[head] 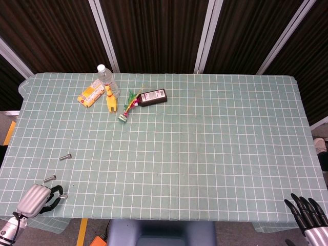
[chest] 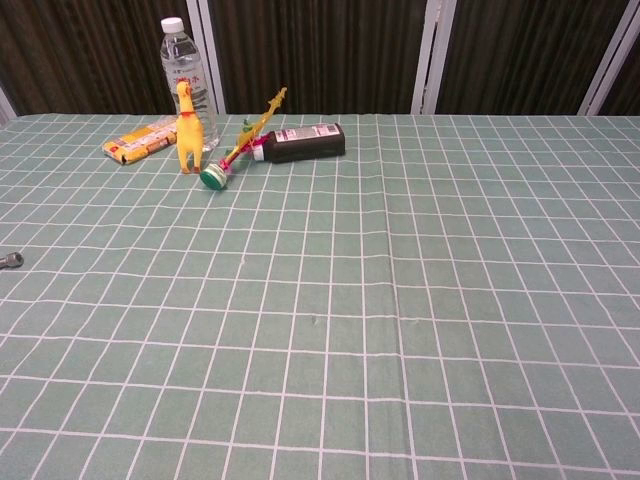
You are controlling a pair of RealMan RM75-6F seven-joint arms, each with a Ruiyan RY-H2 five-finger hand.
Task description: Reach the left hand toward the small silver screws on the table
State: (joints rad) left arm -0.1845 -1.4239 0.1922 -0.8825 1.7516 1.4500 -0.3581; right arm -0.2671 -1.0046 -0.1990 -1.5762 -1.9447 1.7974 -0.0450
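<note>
Three small silver screws lie near the table's front left corner in the head view: one (head: pixel 64 157) further up the table, one (head: pixel 49 178) in the middle, one (head: pixel 63 196) nearest the edge. My left hand (head: pixel 37 199), silver-backed with black fingers (head: pixel 53 193), hovers at that corner, its fingers bent downward and apart just left of the nearest screw, holding nothing. The middle screw lies just beyond it. My right hand (head: pixel 308 220) hangs off the front right corner with fingers spread and empty. In the chest view only one screw (chest: pixel 10 261) shows, at the left edge.
At the back left stand a water bottle (head: pixel 106 77), a yellow rubber chicken (head: pixel 110 100), a yellow packet (head: pixel 90 93), a black bottle on its side (head: pixel 153 97) and a green-and-pink toy (head: pixel 128 105). The green checked tablecloth (head: pixel 205 148) covers the table.
</note>
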